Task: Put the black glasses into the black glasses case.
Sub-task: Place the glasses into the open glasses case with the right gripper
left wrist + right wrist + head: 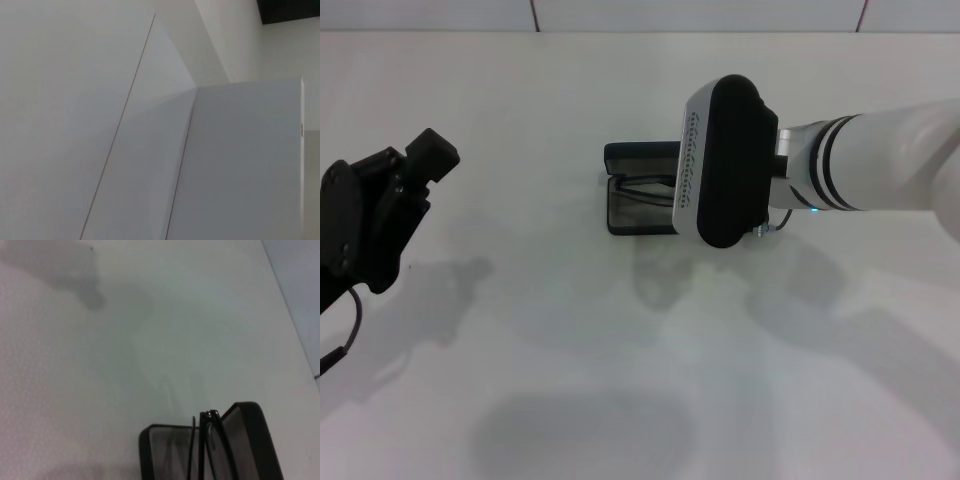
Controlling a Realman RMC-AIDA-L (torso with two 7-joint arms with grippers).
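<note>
White table (570, 380) lies bare around open black glasses case (625, 212) holding black glasses (207, 450); finger states unreadable.

You have a white table (520, 120), matte, carrying soft grey shadows at its middle and near edge. Behind it you see a white tiled wall (700, 12) with thin dark joints. Your left wrist view gives pale wall panels (240, 160) meeting at a corner.

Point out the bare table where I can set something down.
Free: the white table between the left gripper and the black glasses case, and the near stretch. Crowded: the case, black glasses inside, under the right gripper.
</note>
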